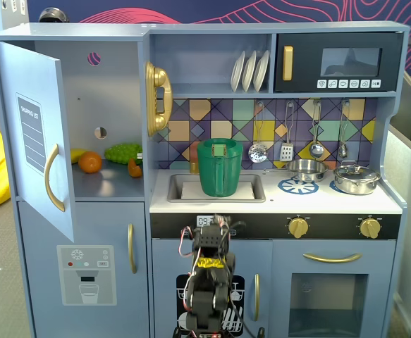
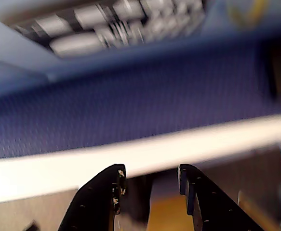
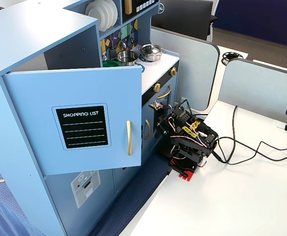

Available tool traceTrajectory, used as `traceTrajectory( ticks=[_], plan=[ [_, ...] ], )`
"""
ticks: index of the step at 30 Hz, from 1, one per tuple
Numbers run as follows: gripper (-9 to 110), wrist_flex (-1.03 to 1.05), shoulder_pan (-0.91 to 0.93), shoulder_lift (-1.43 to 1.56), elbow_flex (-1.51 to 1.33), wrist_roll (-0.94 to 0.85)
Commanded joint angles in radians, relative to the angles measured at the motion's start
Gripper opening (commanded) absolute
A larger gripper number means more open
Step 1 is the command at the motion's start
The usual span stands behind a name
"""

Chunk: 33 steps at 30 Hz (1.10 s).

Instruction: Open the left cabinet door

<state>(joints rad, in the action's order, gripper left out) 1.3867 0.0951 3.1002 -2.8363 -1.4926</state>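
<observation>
Note that the left cabinet door (image 1: 36, 134) stands swung wide on its hinge, exposing the toy food (image 1: 106, 158); the arm sits folded low, its gripper (image 2: 150, 185) apart and empty, so opening appears complete

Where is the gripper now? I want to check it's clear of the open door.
In the wrist view the gripper sits bottom centre, jaws apart and empty, below a pale horizontal edge; no door is near it.
</observation>
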Motion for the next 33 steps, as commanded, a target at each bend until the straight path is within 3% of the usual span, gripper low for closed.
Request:
traceTrajectory(
  ticks=[1, 7, 23, 33],
  plan=[
    [5, 0.035, 0.032, 0.077, -0.095, 0.032],
    [5, 0.055, 0.005, 0.074, -0.16, 0.097],
    [2, 0.126, -0.04, 0.078, -0.161, -0.155],
    [0, 0.138, -0.06, 0.078, -0.161, -0.1]
  ],
)
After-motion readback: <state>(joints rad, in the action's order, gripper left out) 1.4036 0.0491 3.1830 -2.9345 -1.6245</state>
